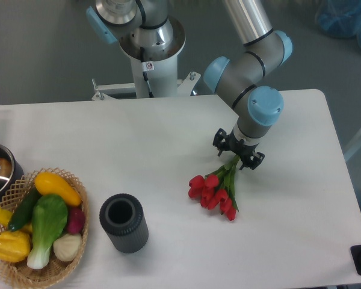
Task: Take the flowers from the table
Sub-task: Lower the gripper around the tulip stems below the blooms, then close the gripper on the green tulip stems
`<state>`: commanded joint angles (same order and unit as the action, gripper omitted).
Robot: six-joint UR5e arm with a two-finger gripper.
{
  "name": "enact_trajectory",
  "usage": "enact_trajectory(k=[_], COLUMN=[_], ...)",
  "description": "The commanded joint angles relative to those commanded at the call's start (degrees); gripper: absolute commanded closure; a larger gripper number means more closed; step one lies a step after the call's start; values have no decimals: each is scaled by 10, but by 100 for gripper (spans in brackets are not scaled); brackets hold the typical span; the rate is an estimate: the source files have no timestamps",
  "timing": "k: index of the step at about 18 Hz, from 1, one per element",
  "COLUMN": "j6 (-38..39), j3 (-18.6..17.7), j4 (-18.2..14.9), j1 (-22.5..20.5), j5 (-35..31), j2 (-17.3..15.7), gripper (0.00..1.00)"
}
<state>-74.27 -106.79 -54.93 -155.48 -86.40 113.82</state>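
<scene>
The table (168,138) carries a wicker basket (15,274) of vegetables at its front left, with a dark cylinder (124,223) beside it. The flowers (215,191) lie right of centre. Their stems are reached by the gripper (237,154); they are not pinched.

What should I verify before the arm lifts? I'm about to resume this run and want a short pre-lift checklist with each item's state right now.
1. Gripper sits over the stem end of the tulips: ok.
2. Fingers closed on the stems: no, they are open.
3. Blooms clear of the gripper, so nothing gets crushed: ok.
4. Tulips off the table: no, they lie on it.
5. Dark cylindrical cup apart from the bunch: ok.
6. Wicker basket of vegetables far from the lift path: ok.
</scene>
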Motion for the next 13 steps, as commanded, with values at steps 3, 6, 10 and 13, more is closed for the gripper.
enact_trajectory(k=[3,6,10,13], j6=[-1,-2,-5,-6], j3=[-1,-3,0,3], j4=[-1,-1,-2,-3], j1=[1,1,0,-1], j5=[-1,-1,-2,-2], j2=[3,4,4,4], gripper=[43,59,64,68])
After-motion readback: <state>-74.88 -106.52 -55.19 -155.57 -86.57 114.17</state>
